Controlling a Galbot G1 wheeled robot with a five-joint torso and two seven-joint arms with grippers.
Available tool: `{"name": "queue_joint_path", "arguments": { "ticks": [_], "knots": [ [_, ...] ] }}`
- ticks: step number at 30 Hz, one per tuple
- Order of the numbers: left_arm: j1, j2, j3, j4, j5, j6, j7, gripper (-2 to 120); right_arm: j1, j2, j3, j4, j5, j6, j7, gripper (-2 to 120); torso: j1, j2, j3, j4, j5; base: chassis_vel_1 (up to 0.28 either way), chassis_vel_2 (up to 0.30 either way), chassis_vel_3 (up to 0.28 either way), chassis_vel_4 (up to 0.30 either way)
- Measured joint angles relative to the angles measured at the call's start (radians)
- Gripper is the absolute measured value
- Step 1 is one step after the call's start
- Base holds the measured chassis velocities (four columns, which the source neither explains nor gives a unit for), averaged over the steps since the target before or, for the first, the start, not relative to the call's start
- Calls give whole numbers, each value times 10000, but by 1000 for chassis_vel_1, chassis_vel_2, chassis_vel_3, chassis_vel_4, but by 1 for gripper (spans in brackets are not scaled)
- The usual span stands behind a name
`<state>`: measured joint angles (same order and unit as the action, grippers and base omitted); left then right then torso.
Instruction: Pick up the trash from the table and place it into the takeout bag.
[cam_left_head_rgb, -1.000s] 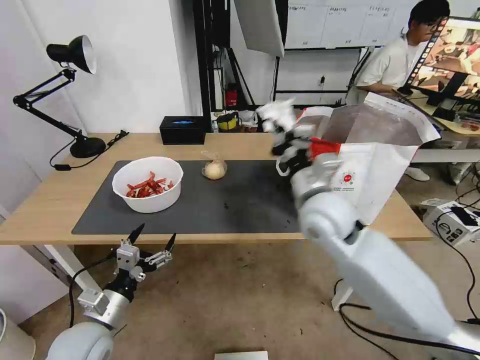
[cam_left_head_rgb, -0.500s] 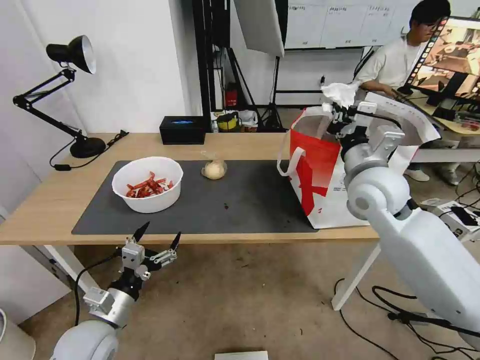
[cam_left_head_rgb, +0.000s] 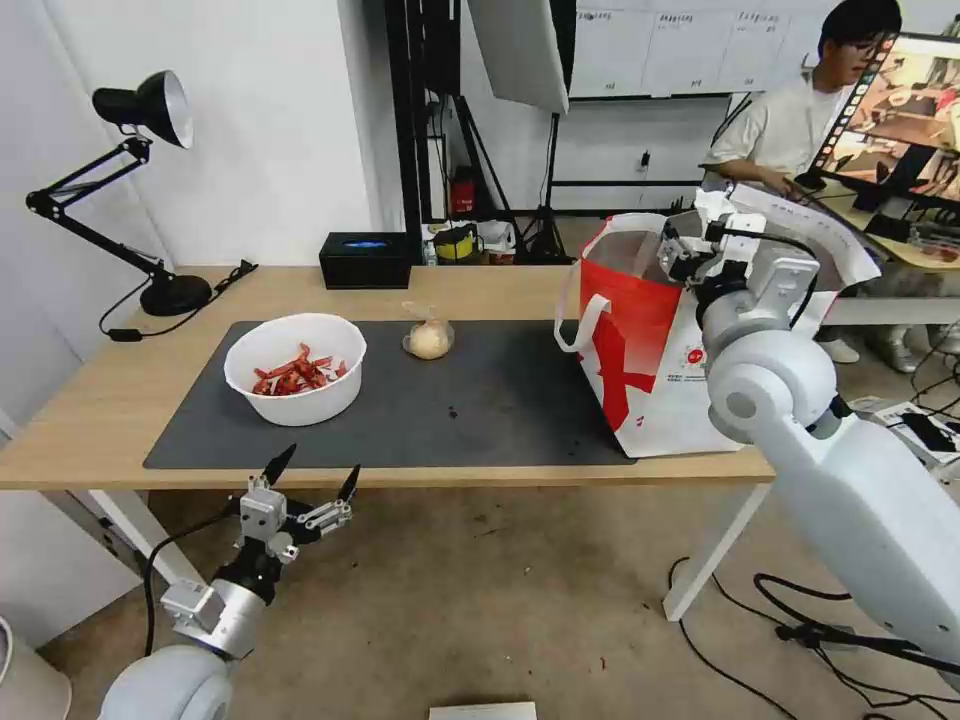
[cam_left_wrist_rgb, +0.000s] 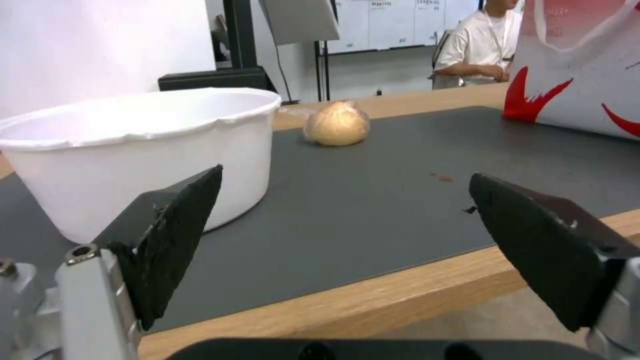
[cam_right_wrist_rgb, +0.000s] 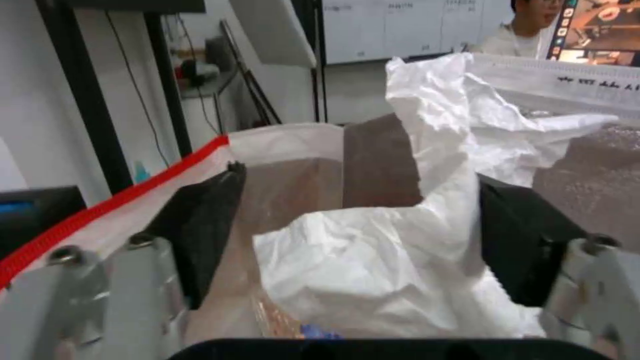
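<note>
The right gripper (cam_left_head_rgb: 690, 243), jaws apart, sits over the takeout bag (cam_left_head_rgb: 640, 340) at three o'clock; the crumpled white napkin (cam_right_wrist_rgb: 427, 235) lies loose between them.

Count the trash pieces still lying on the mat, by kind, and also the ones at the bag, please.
Bowl with chili scraps, on the mat: 1
Baggie with a beige lump, on the mat: 1
Napkin, between the fingers of the right pincer over the open bag: 1
Total: 3
</note>
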<state>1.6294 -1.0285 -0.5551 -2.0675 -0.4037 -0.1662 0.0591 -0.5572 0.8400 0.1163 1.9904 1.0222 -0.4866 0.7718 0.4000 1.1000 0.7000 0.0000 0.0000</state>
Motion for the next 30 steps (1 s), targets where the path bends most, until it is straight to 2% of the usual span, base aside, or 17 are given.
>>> {"name": "queue_joint_path", "arguments": {
  "ticks": [1, 2, 5, 14, 17, 20, 21, 24, 25, 28, 30],
  "knots": [
    [7, -5, -3, -10, 2, 0, 0, 100, 81, -88, 22, 74, 209, -376, 91, 86, 0, 0, 0, 0, 0, 0, 0, 0, 0],
    [7, -5, -3, -10, 2, 0, 0, 100, 81, -88, 22, 74, 209, -376, 91, 86, 0, 0, 0, 0, 0, 0, 0, 0, 0],
    [36, -45, -12, -45, 14, 0, 0, 100, 286, -235, 23, 123, 459, -918, 212, 97, 0, -1, 0, 0, 0, 0, 0, 0, 0],
    [143, -114, -73, -136, 44, 0, 3, 100, 695, -419, -98, 4, 529, -1914, 186, 100, 0, 0, 0, 0, 0, 0, 0, 0, 0],
    [146, -125, -86, -142, 45, 0, 3, 100, 866, -463, -196, -166, 331, -2133, -116, 100, 0, 0, 0, 0, 0, 0, 0, 0, 0],
    [147, -158, -87, -152, 49, 0, 3, 100, 1010, -518, -382, -378, -613, -2358, -969, 100, 0, -1, 0, 0, 0, 0, 0, 0, 0],
    [147, -158, -87, -152, 49, 0, 3, 100, 1010, -518, -382, -378, -613, -2358, -969, 100, 0, -1, 0, 0, 0, 0, 0, 0, 0],
    [141, -171, -90, -159, 53, 0, 5, 100, 1075, -544, -589, -610, -2327, -2376, -2007, 100, 0, -1, 0, 0, 0, 0, 0, 0, 0],
    [141, -171, -90, -159, 53, 0, 5, 100, 1075, -544, -589, -610, -2327, -2376, -2007, 100, 0, -1, 0, 0, 0, 0, 0, 0, 0],
    [131, -168, -105, -162, 53, -1, 4, 100, 1087, -594, -682, -776, -3516, -2378, -2744, 100, 0, -1, 0, 0, -1, 0, 0, 0, 0],
    [122, -167, -105, -162, 54, 0, 4, 100, 1086, -611, -700, -785, -3651, -2379, -2831, 100, 0, -1, 0, 0, 0, 0, 0, 0, 0]
  ]
}}
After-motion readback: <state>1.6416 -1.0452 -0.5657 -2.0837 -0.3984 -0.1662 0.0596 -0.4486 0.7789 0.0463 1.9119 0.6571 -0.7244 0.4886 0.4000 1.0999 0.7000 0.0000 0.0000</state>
